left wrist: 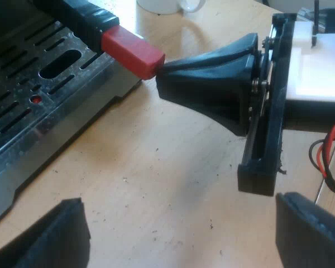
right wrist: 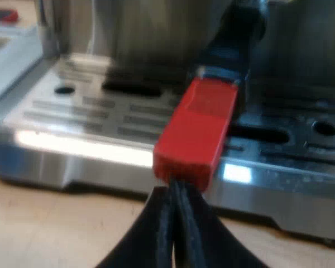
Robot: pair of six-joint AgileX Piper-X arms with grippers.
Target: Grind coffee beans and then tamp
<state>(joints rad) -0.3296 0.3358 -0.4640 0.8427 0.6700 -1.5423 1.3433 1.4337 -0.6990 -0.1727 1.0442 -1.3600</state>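
One white mug (left wrist: 166,5) stands on the bench (left wrist: 156,173) beyond the machine's drip tray (left wrist: 33,106); its inside is hidden. The holder's dark handle (left wrist: 81,19) juts out over the tray, and its red end (right wrist: 196,131) reaches past the front rim. My right pincer (right wrist: 176,190) is closed, fingers pressed together, tips touching the red end. My left pincer (left wrist: 178,234) hangs spread wide over bare, grounds-flecked bench beside the tray.

The red handle end (left wrist: 133,51) is jutting past the drip tray (left wrist: 39,95), the right gripper (left wrist: 159,72) crowding its tip; the tabletop (left wrist: 167,184) alongside is lying open.
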